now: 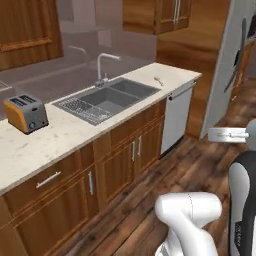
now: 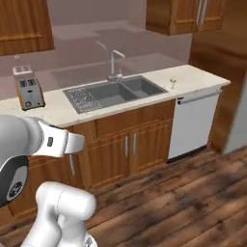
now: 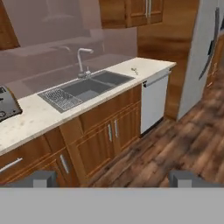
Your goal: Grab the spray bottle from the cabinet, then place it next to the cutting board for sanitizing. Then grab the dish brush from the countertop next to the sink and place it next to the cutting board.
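The dish brush point(image 1: 158, 80) point(image 2: 172, 83) point(image 3: 134, 70) lies on the beige countertop point(image 1: 60, 135) point(image 2: 198, 77) point(image 3: 39, 116), just right of the dark double-basin sink point(image 1: 107, 97) point(image 2: 116, 91) point(image 3: 83, 89). A reddish-brown wall cabinet point(image 1: 170, 15) point(image 2: 193, 14) point(image 3: 131, 11) hangs above the counter's right end with its doors shut. My gripper point(image 3: 113, 178) is open and empty. It hangs over the wooden floor, well back from the counter and facing it. The spray bottle and the cutting board are out of view.
An orange toaster point(image 1: 26, 113) point(image 2: 29, 92) stands on the counter left of the sink. A white dishwasher point(image 1: 177, 117) point(image 2: 195, 123) point(image 3: 154, 100) closes the counter's right end, and a grey fridge point(image 1: 235, 65) point(image 3: 205, 52) stands beyond it. Open wooden floor lies before the drawers.
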Motion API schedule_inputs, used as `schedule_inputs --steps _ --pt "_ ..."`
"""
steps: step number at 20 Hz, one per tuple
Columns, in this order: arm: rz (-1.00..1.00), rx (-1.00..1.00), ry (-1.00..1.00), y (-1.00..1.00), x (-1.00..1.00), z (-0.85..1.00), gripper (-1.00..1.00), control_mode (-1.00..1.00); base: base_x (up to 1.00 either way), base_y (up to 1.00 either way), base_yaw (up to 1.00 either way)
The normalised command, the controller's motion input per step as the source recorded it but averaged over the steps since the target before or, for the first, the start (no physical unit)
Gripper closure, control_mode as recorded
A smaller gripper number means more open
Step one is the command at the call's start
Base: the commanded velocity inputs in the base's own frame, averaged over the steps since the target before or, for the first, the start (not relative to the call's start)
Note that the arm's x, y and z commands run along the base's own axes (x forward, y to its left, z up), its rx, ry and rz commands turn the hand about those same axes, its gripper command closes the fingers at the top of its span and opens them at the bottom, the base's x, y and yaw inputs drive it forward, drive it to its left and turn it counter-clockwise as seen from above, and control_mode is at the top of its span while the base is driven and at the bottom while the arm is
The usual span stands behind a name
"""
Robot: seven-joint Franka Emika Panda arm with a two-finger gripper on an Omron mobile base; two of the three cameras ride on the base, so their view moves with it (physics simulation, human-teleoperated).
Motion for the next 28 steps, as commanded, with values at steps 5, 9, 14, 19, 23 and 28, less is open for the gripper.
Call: schedule_inputs --steps 5,9,14,19,23,28 --pt "0.0 0.0 0.0 0.0 0.0 0.0 -1.0 1.0 0.86 -0.65 0.67" --pt "0.0 0.0 0.0 0.0 0.0 0.0 -1.0 1.0 0.96 -0.83 0.59" --pt "0.0 0.0 0.0 0.0 0.0 0.0 -1.0 1.0 0.87 -0.92 0.56" --pt "0.0 0.0 0.0 0.0 0.0 0.0 -1.0 1.0 0.43 -0.96 0.58" --pt "0.0 0.0 0.0 0.0 0.0 0.0 -1.0 1.0 -0.16 -1.0 0.38" --pt "0.0 0.0 0.0 0.0 0.0 0.0 -1.0 1.0 -0.32 -1.0 0.2"
